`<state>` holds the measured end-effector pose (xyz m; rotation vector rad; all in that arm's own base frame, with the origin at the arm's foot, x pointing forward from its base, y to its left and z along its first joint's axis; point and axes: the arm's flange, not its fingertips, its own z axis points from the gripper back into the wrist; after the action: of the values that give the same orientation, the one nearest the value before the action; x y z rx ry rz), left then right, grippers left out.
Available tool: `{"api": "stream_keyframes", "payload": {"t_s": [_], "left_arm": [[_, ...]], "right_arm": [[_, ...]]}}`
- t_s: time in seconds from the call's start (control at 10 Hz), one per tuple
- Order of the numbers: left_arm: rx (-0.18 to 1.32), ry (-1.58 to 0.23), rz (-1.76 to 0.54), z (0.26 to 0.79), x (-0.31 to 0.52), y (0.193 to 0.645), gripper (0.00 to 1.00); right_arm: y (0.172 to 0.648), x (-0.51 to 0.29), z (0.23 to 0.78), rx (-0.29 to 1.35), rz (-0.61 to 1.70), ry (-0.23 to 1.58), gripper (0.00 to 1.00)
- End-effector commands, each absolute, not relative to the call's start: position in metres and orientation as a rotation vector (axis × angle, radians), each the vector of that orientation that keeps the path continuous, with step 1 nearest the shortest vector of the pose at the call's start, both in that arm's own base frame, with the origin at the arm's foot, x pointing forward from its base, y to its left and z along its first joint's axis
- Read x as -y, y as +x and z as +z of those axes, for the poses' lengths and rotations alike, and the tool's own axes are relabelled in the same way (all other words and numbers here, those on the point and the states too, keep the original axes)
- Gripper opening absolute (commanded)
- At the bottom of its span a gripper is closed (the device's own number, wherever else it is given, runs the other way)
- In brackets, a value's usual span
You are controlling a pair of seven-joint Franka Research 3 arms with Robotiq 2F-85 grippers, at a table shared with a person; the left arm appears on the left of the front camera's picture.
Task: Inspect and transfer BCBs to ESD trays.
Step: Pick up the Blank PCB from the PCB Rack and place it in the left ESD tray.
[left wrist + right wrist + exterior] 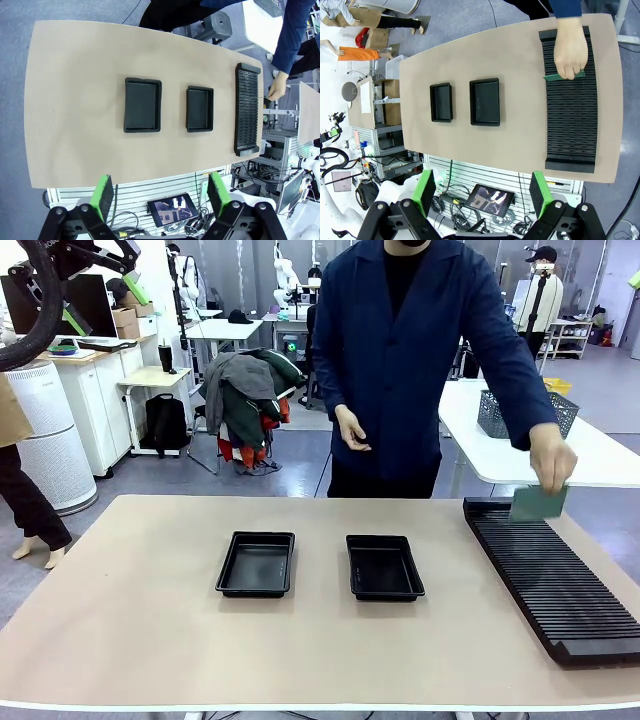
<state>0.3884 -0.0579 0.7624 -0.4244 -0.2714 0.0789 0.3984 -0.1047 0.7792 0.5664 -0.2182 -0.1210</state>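
So, both arms are parked up high, back over the near edge of the table (140, 580), looking down at it. The left gripper (161, 195) has its jaws spread wide with nothing between them. The right gripper (483, 194) is the same, wide and empty.

The only board (538, 504) I can spot is at the far right, pinched in the person's hand (552, 455) at the far end of the long black rack (560, 585). Can't tell if it's touching the slots or hanging just over them. In the right wrist view it shows edge-on as a thin green strip across the rack. So its long axis runs left-right, same as the slots, while the rack itself runs near to far.

The left tray (257, 565) and right tray (384, 568) sit side by side mid-table, both bare and well apart from the rack.

My read is that nothing's in the trays yet. The board lies far and to the right of both grippers, so the right arm is clearly the nearer one, and the right tray is the closer drop spot. If a handover comes, I'd guess the right gripper has to reach far-right and pinch across the board's thin faces, not along its length.
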Motion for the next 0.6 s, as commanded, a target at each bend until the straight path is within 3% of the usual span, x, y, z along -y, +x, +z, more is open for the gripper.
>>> {"api": "stream_keyframes", "payload": {"t_s": [0.0, 0.5], "left_arm": [[0.275, -0.428, 0.082, 0.7630, 0.0573, 0.3881, 1.00], [0.275, -0.428, 0.082, 0.7630, 0.0573, 0.3881, 1.00]], "right_arm": [[0.3991, 0.1048, 0.7795, 0.224, -0.121, 0.572, 1.00], [0.3991, 0.1048, 0.7795, 0.224, -0.121, 0.572, 1.00]]}}
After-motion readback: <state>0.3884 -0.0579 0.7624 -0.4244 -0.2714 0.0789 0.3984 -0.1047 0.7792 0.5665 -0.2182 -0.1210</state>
